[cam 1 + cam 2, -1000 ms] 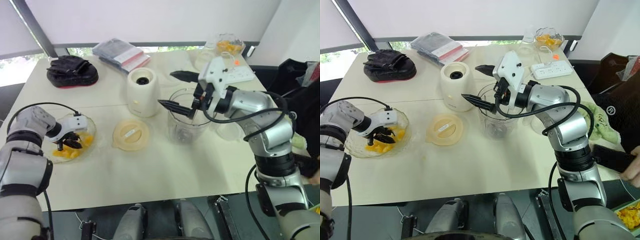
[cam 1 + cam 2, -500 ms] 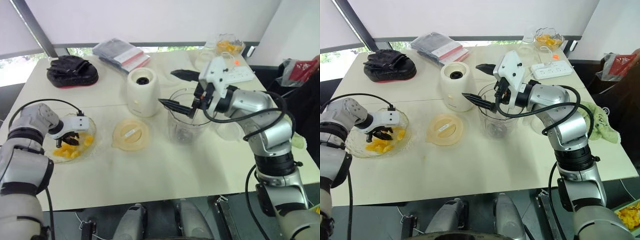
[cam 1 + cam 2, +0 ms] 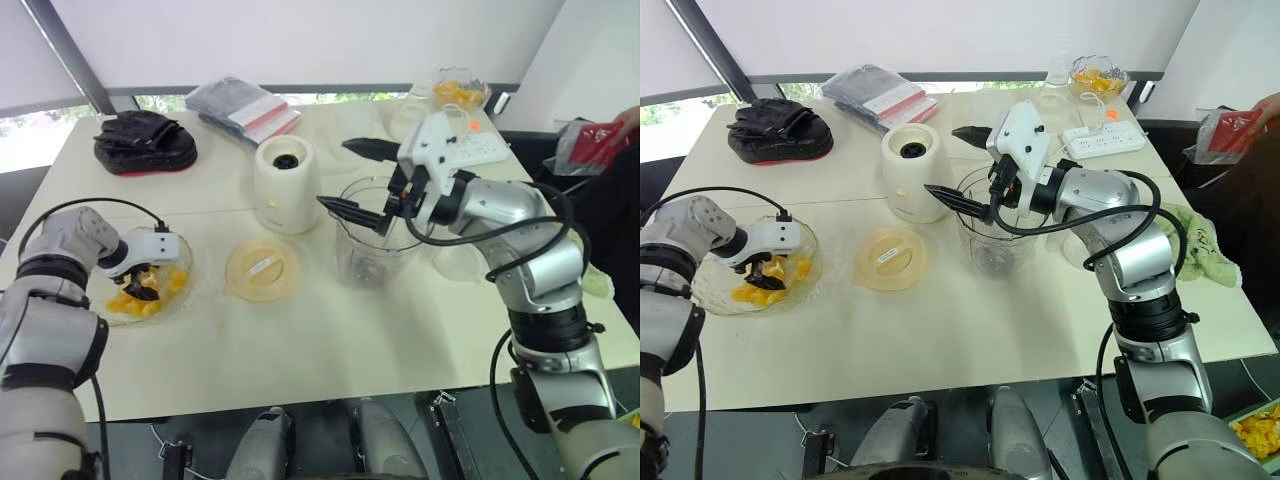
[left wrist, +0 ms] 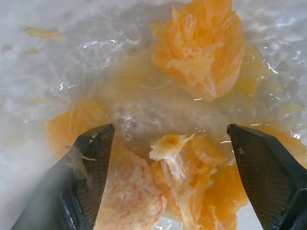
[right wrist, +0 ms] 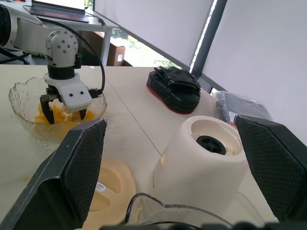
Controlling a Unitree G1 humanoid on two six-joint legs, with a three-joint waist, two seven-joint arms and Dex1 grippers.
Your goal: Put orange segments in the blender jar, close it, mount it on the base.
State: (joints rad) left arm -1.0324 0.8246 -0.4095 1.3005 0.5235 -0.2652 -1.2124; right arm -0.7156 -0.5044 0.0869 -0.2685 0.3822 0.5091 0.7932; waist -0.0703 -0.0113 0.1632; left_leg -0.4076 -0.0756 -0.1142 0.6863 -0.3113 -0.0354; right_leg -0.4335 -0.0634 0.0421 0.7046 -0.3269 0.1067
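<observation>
- Reaching into the glass bowl (image 3: 178, 262) at the table's left edge, the left gripper (image 3: 140, 288) points down into the fruit. Its 2 fingers are spread, with orange segments (image 4: 201, 45) lying between them and nothing pinched yet. This looks like the setup for a pick, with the tips bracketing a piece before they close.
- The round lid (image 3: 261, 267) lies flat on the table between the bowl and the jar. It is off so the jar's mouth is free for loading, and near enough to fetch afterwards.
- The cream base (image 3: 285, 185) stands upright just behind the lid and beside the jar, with nothing mounted on it.
- The blender jar (image 3: 368, 250) stands upright on the table, off the base, and appears to hold no fruit.
- The right gripper (image 3: 362, 180) hangs over the jar's rim with its fingers spread wide, gripping nothing. It is probably placed there to steady the jar when fruit arrives.
</observation>
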